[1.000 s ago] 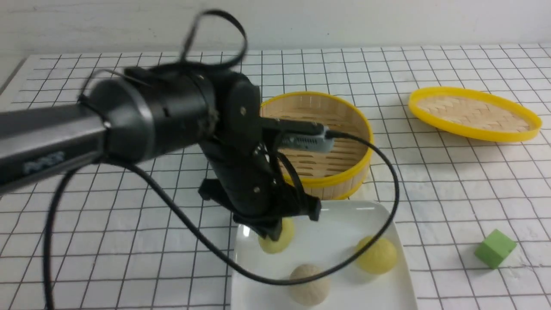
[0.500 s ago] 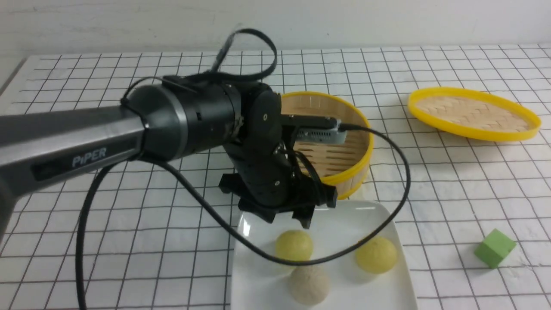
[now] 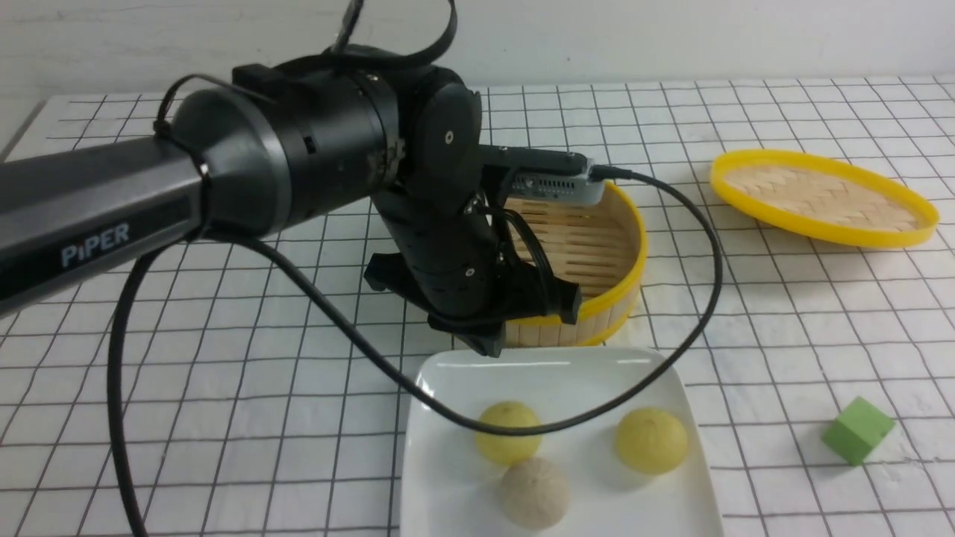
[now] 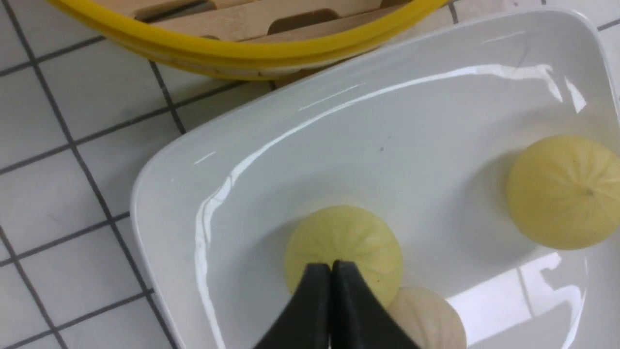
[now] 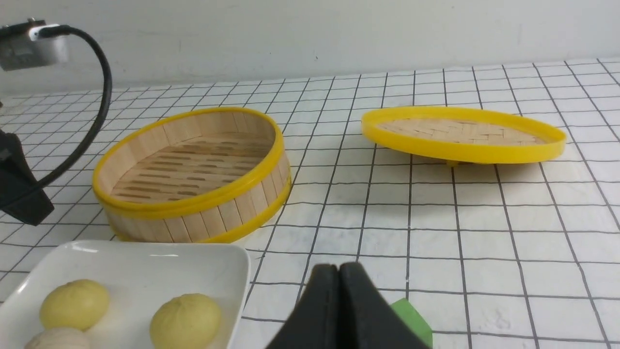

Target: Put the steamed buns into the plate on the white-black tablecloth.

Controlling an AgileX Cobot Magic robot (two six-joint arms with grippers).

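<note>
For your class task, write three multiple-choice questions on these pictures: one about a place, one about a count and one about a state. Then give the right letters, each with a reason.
1. Where does the beige-grey bun lie?
A) in the steamer basket
B) on the lid
C) in the plate

2. How many yellow-green steamed buns are in the plate?
A) two
B) one
C) three

3. How is the left tool?
A) open
B) shut on a bun
C) shut, empty

Answers:
1 C: it sits on the white plate beside a yellow-green bun.
2 A: exactly two yellow-green ones show there.
3 C: the left wrist view shows its tips pressed together with nothing between them.
</note>
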